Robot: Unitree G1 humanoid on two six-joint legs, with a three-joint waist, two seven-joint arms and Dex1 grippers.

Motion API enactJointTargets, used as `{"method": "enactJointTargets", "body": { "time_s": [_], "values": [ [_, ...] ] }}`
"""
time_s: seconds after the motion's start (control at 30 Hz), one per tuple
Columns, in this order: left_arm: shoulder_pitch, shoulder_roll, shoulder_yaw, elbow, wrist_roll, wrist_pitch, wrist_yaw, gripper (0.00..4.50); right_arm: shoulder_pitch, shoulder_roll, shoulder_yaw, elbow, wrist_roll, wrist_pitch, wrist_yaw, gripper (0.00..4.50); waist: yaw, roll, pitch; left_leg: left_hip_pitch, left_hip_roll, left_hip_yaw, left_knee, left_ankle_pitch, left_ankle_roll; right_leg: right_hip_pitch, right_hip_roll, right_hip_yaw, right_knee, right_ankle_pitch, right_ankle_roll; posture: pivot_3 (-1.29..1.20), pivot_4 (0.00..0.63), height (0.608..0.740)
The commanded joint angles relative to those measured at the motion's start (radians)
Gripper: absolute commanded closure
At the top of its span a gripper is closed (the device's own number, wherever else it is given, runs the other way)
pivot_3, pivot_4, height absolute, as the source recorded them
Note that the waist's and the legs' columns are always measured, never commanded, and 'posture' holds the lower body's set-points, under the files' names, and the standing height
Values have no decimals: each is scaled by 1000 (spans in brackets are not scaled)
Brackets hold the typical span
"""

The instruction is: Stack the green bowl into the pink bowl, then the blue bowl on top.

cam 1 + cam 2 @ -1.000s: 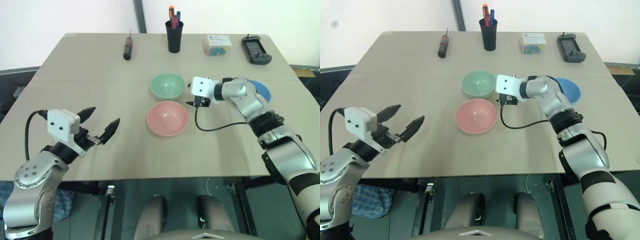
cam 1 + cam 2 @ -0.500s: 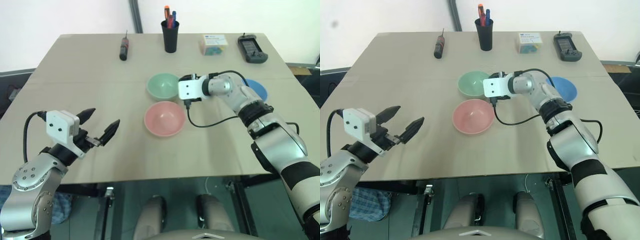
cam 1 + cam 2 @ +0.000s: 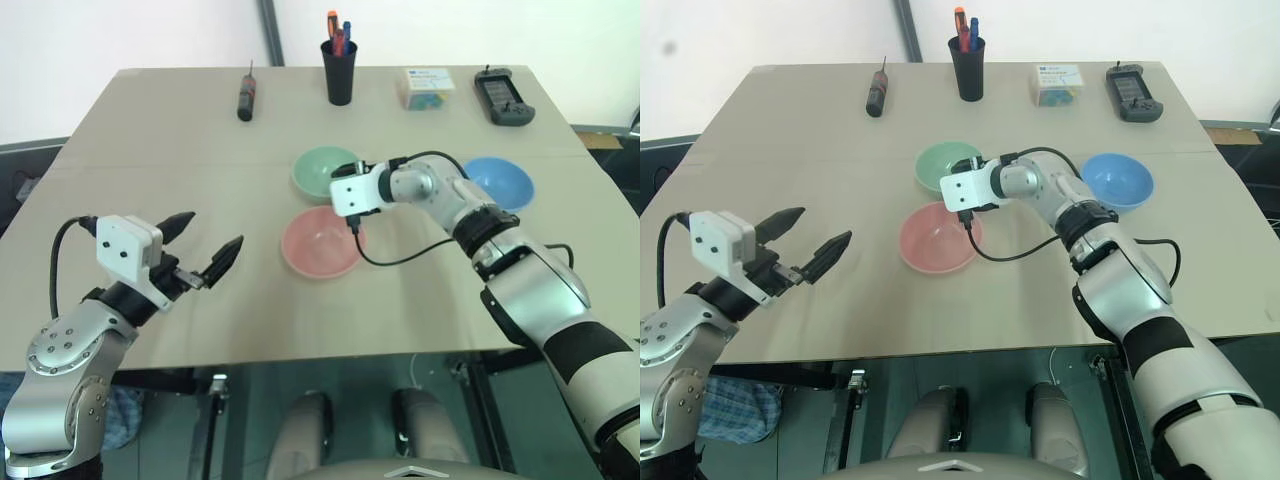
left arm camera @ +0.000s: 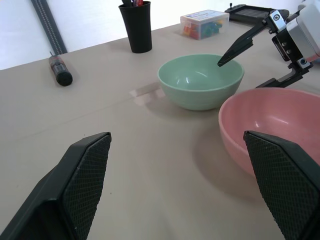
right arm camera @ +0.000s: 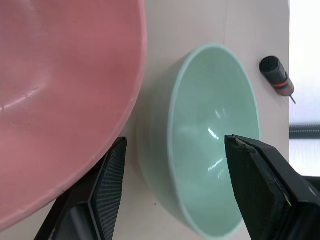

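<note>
The right claw hangs with its two black fingers spread wide, straddling the near rim of the small round pale mint-green bowl. In the left wrist view, one finger reaches over the rim into the hollow, while the other lies outside the wall, in the gap between this bowl and the small round salmon-pink bowl. The right wrist view shows the same thing: the green rim runs between the two finger pads, so the wall sits directly in the bite and nothing is pinched yet.

That is the relation the coming move seems to turn on. A round bowl has no long axis to line up with, so what matters is that the rim crosses the claw's gap, which it does; closing should catch the wall.

From this claw the pink bowl lies just beside it on the robot's side, close to the green one but not visibly touching it, so the carry would be short. The small round sky-blue bowl sits well apart to the claw's right, beyond the forearm.

The left claw is also spread and empty, hovering over bare worktop far to the left of all three bowls, so the right arm is plainly the nearer one.
</note>
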Motion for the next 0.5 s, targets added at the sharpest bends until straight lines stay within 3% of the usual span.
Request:
{"method": "enactJointTargets", "body": {
  "time_s": [0.03, 0.23, 0.27, 0.33, 0.37, 0.5],
  "values": [
    [-19, 15, 2, -17, -9, 0, -1, 15, -36, 5, -11, -11, -2, -11, -13, 1207, 0, 0, 0, 0, 0, 0, 0, 0, 0, 0, 0, 0, 0, 0, 0, 0, 150, 740],
    [-30, 14, -7, -6, -2, -1, -8, 15, -33, 4, -8, 6, -10, -10, -19, 1207, -1, 0, 0, 0, 0, 0, -1, 0, 0, 0, 0, 0, 0, 0, 0, 0, 150, 740],
    [-32, 14, -9, -6, -2, -1, -8, 0, -33, 4, -9, 9, -12, -11, -20, 1736, -1, 0, 0, 0, 0, 0, -1, 0, 0, 0, 0, 0, 0, 0, 0, 0, 150, 740],
    [-36, 13, -13, -5, -1, -1, -6, 0, -34, 4, -11, 14, -13, -11, -20, 2119, -1, 0, 0, 0, 0, 0, -2, 0, 0, 0, 0, 0, 0, 0, 0, 0, 150, 740],
    [-37, 13, -15, -4, -1, -2, -6, 0, -35, 4, -12, 17, -15, -11, -21, 2788, -1, 0, 0, 0, 0, 0, -2, 0, 0, 0, 0, 0, 0, 0, 0, 0, 150, 740],
    [-42, 11, -24, 1, 2, -7, -6, 0, -35, -1, -11, 24, -23, -13, -27, 4252, -1, 0, 0, 0, 0, 0, -2, 0, 0, -1, 0, 0, 0, 0, 0, 0, 150, 740]
  ]
}}
